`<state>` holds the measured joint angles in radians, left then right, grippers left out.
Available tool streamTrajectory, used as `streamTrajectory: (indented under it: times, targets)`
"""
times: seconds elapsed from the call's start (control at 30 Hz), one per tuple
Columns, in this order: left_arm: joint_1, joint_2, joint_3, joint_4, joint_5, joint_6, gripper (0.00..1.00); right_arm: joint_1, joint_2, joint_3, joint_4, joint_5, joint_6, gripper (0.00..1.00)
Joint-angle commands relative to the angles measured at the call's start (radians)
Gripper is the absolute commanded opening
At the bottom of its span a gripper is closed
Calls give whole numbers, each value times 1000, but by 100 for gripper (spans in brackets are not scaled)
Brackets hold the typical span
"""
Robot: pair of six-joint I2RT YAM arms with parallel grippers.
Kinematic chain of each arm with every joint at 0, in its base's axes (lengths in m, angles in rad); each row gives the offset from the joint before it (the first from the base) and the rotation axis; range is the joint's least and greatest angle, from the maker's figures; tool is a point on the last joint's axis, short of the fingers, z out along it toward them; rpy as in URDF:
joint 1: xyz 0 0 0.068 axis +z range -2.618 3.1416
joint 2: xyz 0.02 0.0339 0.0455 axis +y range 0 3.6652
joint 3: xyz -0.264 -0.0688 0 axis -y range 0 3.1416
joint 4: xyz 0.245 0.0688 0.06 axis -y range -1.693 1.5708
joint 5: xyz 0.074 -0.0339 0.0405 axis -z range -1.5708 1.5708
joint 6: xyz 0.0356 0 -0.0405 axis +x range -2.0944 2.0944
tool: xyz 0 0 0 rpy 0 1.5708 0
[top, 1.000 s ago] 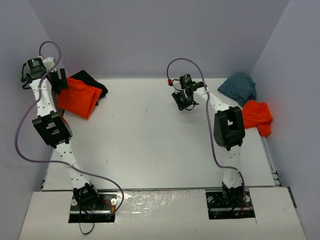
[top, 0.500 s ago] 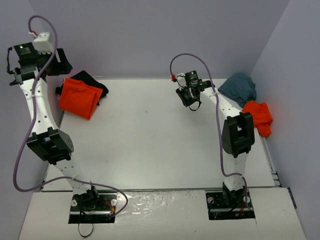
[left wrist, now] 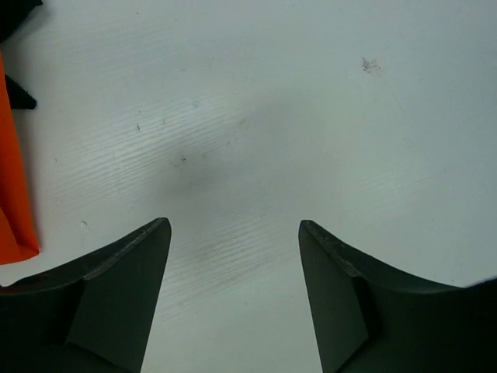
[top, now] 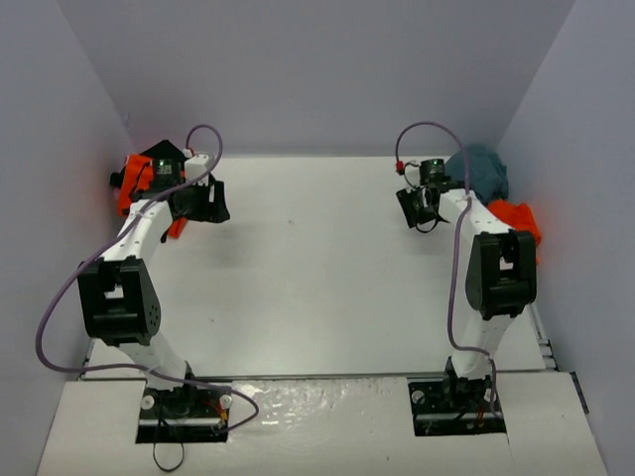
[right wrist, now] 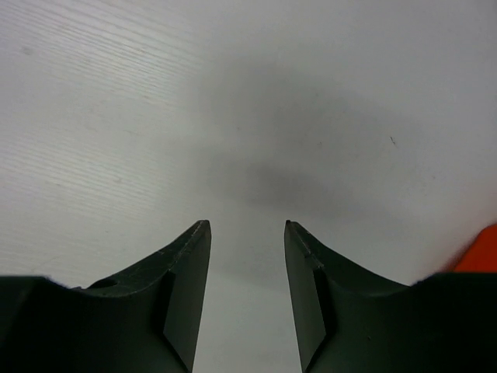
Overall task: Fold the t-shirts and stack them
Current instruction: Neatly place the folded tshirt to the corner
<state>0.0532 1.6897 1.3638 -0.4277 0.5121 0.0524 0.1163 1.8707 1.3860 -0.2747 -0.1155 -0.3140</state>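
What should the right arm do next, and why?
Probably swing the right gripper toward the crumpled orange-red t-shirt at the table's right edge. Its jaws stand apart over bare table, holding nothing, and that shirt and the teal-grey t-shirt beside it lie unfolded.

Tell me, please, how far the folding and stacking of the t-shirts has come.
Done, it seems: at the far left an orange-red shirt lies on the black shirt. In hand: nothing; the left gripper and right gripper are open over bare table. Left: the teal-grey shirt and second orange-red shirt, both crumpled.
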Motion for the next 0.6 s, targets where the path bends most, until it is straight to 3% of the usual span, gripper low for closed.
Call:
streamTrajectory:
  times: [0.0, 0.17, 0.37, 0.57]
  targets:
    - [4, -65, -23, 203, -5, -6, 64, -24, -87, -39, 72, -30, 13, 41]
    - [-41, -8, -123, 314, -98, -8, 61, -73, -67, -55, 107, -28, 15, 42]
    - [-128, -40, -346, 638, -274, -27, 60, -152, -51, -83, 158, -22, 22, 43]
    - [-126, -65, -393, 712, -321, -57, 58, -221, -32, -102, 187, -50, 34, 46]
